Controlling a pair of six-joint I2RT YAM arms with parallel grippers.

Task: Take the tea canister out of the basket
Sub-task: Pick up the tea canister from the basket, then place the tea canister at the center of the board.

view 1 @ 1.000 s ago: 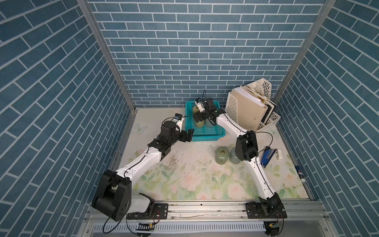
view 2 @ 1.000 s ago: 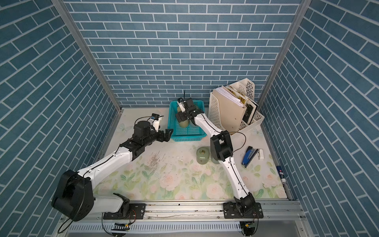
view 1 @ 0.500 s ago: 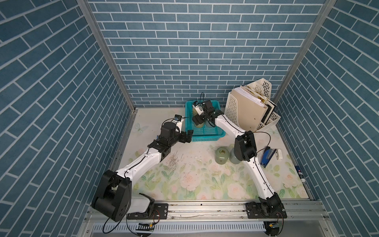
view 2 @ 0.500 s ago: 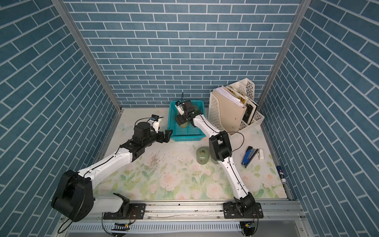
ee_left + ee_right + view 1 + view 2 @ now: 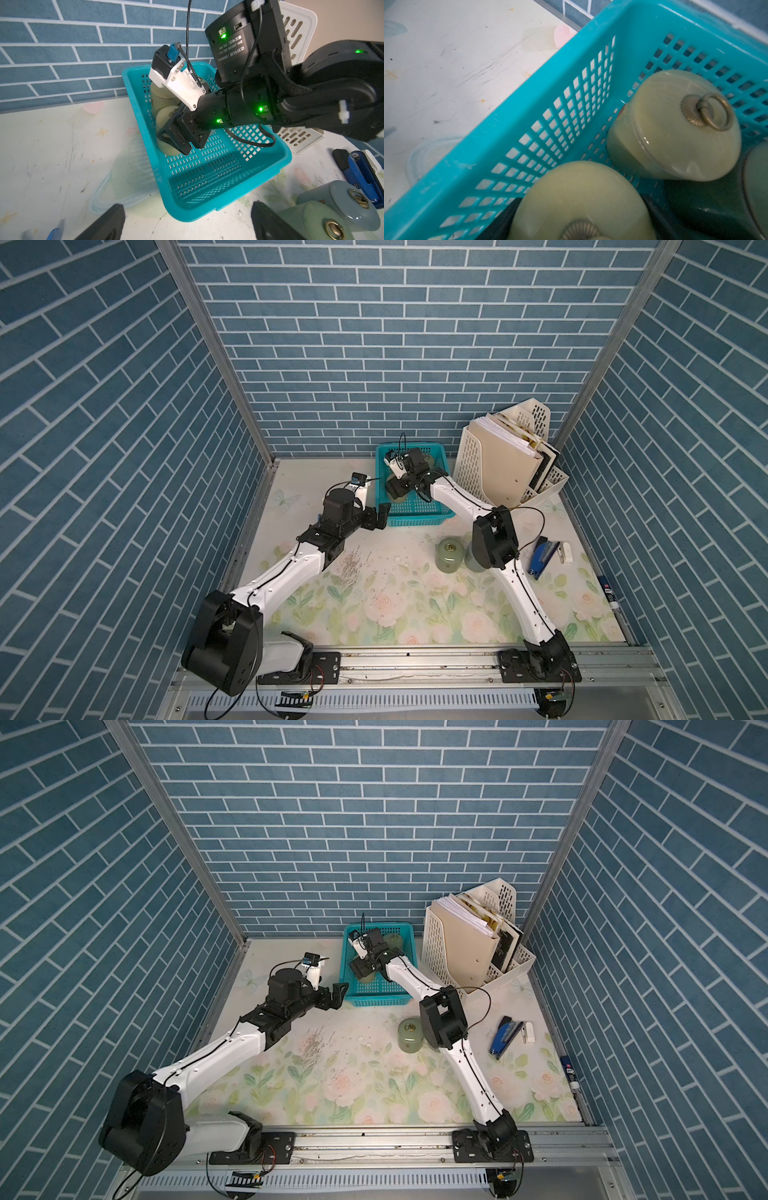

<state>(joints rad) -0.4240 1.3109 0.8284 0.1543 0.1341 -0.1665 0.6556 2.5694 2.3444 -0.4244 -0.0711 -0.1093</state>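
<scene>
Teal plastic basket [image 5: 415, 521] sits at the back of the table [image 5: 374, 597], beside a cream file holder [image 5: 494, 472]. Right gripper [image 5: 173, 143] reaches down inside the basket. Its fingers [image 5: 164, 135] flank the pale-green tea canister [image 5: 577, 197] near the basket's left wall, close against its sides. Clamped or not: cannot tell. Canister stands upright in the basket, with a second canister [image 5: 675, 128] just behind. Left gripper [image 5: 376, 519] hovers outside the front-left corner, jaws apart, empty.
</scene>
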